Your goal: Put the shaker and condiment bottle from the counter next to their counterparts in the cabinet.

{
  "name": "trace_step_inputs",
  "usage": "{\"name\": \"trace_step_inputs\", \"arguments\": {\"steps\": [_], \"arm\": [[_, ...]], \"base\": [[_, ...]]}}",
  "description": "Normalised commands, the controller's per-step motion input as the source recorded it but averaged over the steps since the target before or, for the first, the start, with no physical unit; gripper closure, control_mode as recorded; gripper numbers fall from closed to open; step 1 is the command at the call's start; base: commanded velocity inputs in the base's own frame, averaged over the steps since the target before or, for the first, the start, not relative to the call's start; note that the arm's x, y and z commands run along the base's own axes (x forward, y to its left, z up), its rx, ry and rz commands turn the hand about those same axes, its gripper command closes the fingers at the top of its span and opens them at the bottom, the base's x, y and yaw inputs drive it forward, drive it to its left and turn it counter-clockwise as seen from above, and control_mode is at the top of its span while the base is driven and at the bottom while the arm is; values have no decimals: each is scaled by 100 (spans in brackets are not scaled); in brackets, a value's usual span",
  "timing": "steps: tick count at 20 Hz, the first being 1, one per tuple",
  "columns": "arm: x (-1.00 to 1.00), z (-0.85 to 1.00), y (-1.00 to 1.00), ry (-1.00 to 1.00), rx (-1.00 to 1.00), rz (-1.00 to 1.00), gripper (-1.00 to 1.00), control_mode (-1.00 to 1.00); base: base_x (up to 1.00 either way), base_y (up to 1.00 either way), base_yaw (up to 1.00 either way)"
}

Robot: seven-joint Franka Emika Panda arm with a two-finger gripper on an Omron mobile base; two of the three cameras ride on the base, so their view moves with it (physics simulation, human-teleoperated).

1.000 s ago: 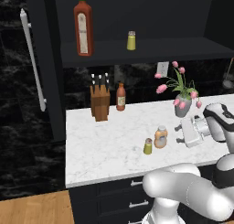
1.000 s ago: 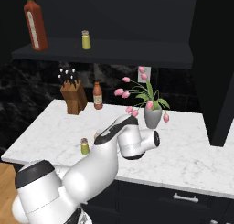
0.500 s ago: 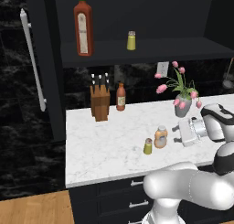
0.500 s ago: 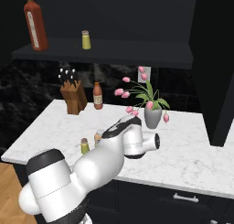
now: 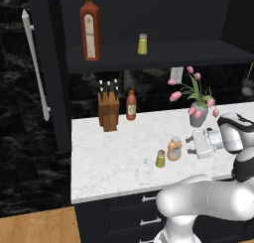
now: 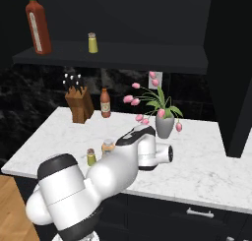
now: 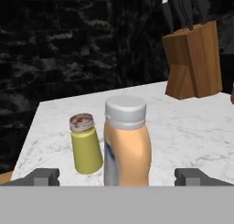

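The squat peach-orange condiment bottle (image 5: 174, 148) stands near the counter's front edge. The tiny yellow-green shaker (image 5: 160, 158) is just to its left. My gripper (image 5: 191, 140) hovers low to the right of the bottle, pointing at it, apart from it. In the hand view the bottle (image 7: 127, 143) fills the centre with the shaker (image 7: 86, 145) beside it. My gripper (image 7: 118, 177) is open, and its fingertips (image 7: 43, 176) are spread wider than the bottle. On the cabinet shelf (image 5: 149, 56) stand the tall red bottle (image 5: 90, 31) and the tan-capped yellow shaker (image 5: 143, 44).
A wooden knife block (image 5: 108, 110) and a slim red-brown bottle (image 5: 131, 105) stand at the counter's back. A grey vase of pink tulips (image 5: 198, 105) is close behind my hand. The open cabinet door with its white bar handle (image 5: 34, 63) hangs at the left.
My hand has crept left along the counter, closer to the condiment bottle. The bottle and shaker have not moved.
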Motion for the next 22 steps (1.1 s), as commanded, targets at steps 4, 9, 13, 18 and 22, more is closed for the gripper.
{"name": "trace_step_inputs", "arguments": {"steps": [4, 9, 13, 18, 22], "arm": [[1, -2, 0, 0, 3, 0, -100, -100], [2, -7, 3, 0, 5, 0, -100, -100], [9, -12, 12, 0, 2, 0, -100, -100], [16, -14, 12, 0, 0, 0, -100, -100], [18, -14, 10, 0, 0, 0, -100, -100]], "base": [[0, 0, 0], [0, 0, 0], [0, 0, 0], [0, 0, 0], [0, 0, 0]]}}
